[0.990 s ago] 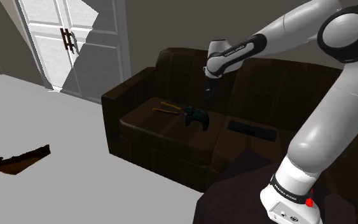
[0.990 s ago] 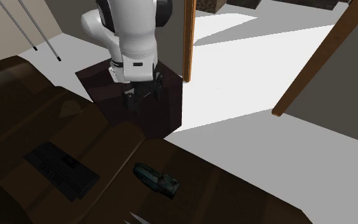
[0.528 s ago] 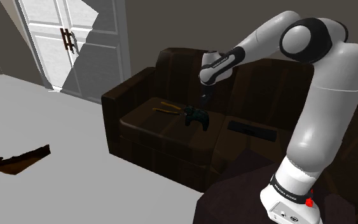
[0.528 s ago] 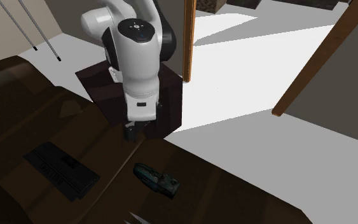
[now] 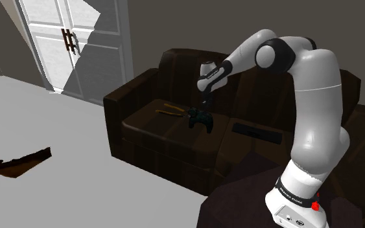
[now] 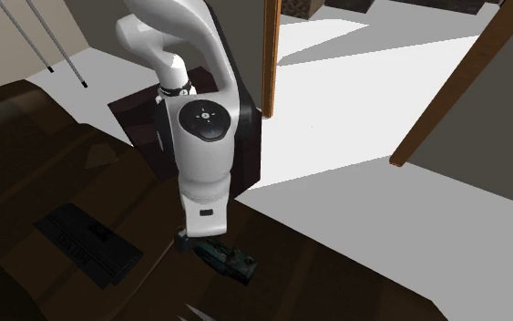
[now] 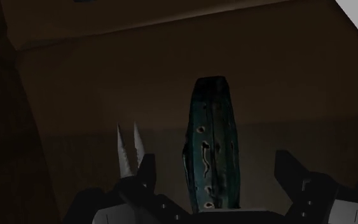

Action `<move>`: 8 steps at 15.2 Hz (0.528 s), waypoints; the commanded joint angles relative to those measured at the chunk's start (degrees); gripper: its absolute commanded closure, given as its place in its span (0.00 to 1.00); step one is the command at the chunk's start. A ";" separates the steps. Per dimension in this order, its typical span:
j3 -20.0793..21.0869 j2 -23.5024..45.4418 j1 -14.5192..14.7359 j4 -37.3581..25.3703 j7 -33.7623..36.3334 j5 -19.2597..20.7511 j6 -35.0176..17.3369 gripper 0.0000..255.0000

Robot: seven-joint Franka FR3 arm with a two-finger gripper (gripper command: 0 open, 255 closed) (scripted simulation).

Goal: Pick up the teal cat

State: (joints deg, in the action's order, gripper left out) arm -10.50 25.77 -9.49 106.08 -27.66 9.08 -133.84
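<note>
The teal cat [image 5: 200, 119] lies on the seat of a dark brown sofa [image 5: 142, 129], a small dark teal figure with black markings. In the second exterior view the cat [image 6: 233, 259] rests just beside the lowered hand. My gripper [image 5: 204, 103] hangs straight above it, pointing down. Through the wrist view the cat [image 7: 210, 146] appears as a long teal shape running between the two black fingers [image 7: 147, 175], which stand apart on either side without touching it. The gripper [image 7: 219, 170] is open and holds nothing.
A flat black remote-like object [image 5: 257, 132] lies on the neighbouring seat cushion. A yellowish two-pronged tool [image 5: 169, 111] lies close beside the cat, its pale prongs [image 7: 128, 149] near one finger. White double doors [image 5: 77, 45] stand behind; a brown scrap [image 5: 15, 162] lies on the floor.
The arm has swung toward the shoulder view's left and lowered. The gripper has come down from over the dark box by the arm's base to just over the cat. The cat has not moved.
</note>
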 commanded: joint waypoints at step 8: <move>0.05 5.59 -0.53 -0.87 0.31 0.06 -4.65 0.00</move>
State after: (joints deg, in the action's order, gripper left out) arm -10.48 30.85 -10.02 105.29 -27.47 9.16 -138.05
